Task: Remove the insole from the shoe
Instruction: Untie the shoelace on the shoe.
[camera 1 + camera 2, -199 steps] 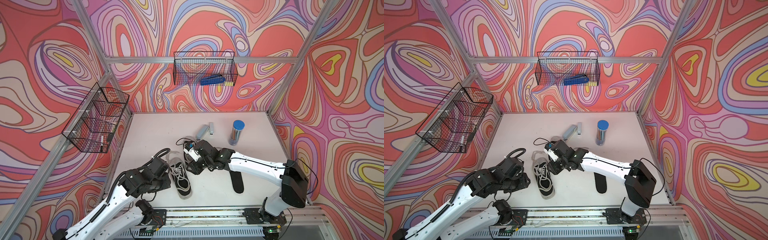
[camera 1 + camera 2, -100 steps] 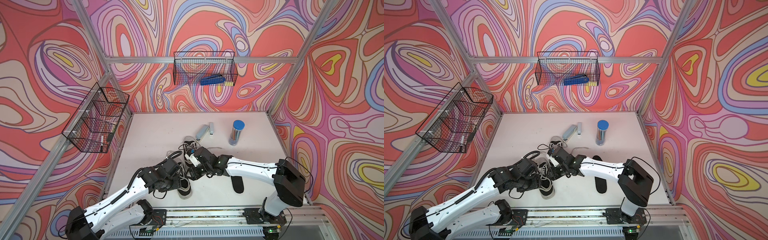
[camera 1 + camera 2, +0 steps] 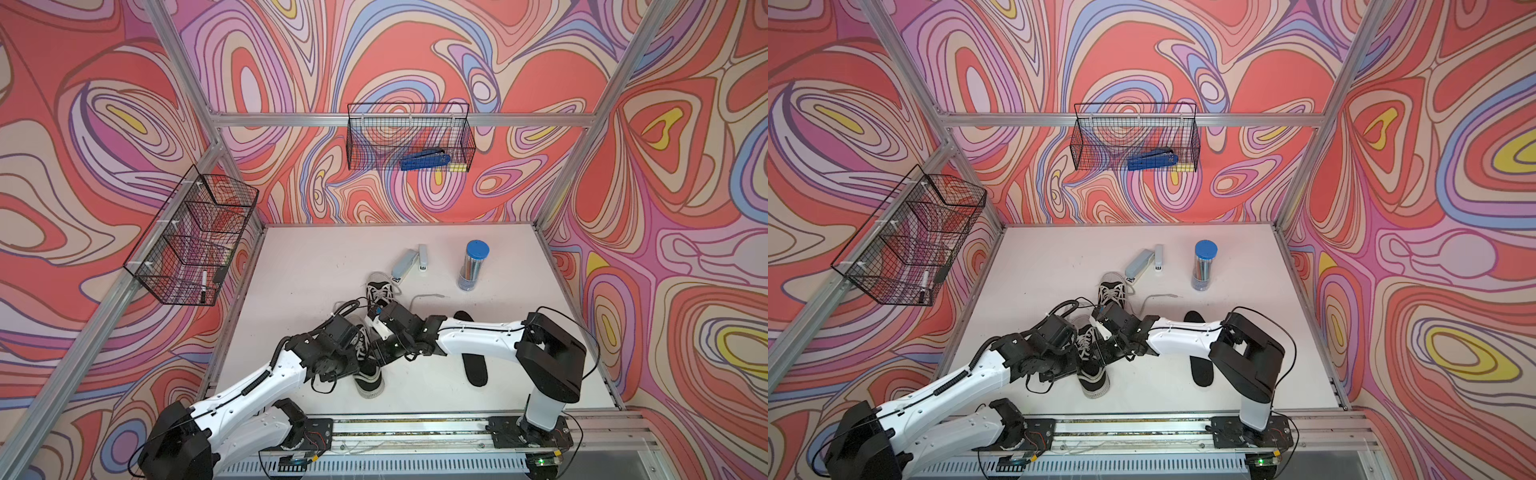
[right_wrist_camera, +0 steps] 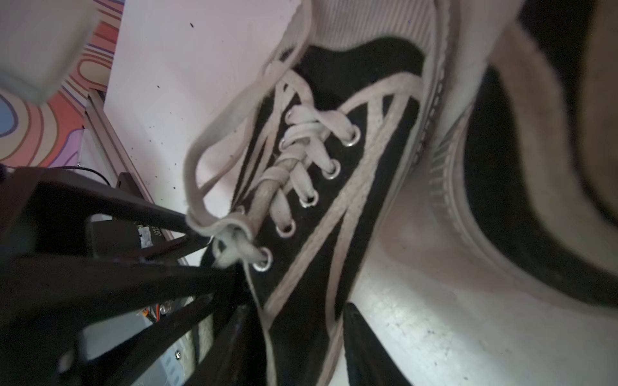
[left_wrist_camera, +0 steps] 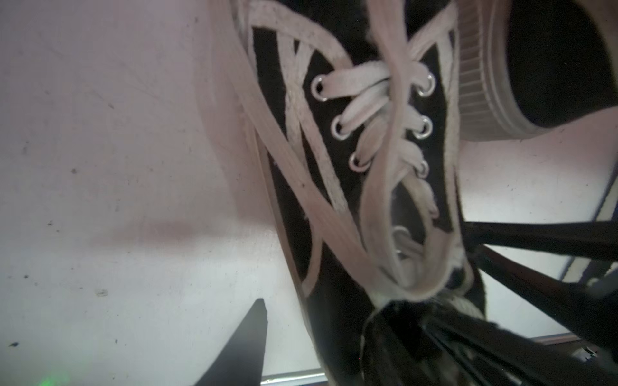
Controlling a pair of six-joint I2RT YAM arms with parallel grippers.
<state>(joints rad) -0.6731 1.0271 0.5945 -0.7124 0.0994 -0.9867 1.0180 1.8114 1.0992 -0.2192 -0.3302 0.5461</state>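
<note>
A black canvas shoe [image 3: 369, 376] with white laces [image 5: 371, 110] lies near the table's front, heel toward the rail. Both grippers meet at its heel end. My left gripper [image 5: 334, 317] straddles the shoe's side wall with its jaws open; the outer finger [image 5: 247, 344] stands clear of the canvas and the other is lost in the dark opening. My right gripper [image 4: 294, 310] is closing on the opposite side wall [image 4: 301, 334]. The shoe's inside is hidden. A black insole [image 3: 474, 368] lies flat on the table, partly under the right arm.
A second black shoe [image 3: 380, 291] sits just behind the grippers. Farther back are a grey stapler [image 3: 404, 264], a small white stapler [image 3: 423, 259] and a clear tube with a blue lid [image 3: 472, 266]. Wire baskets hang on the back wall [image 3: 409, 141] and left wall [image 3: 195, 237].
My left gripper has come down onto the front shoe's opening. My right gripper has dropped forward from over the back shoe onto the front shoe, uncovering the back shoe.
</note>
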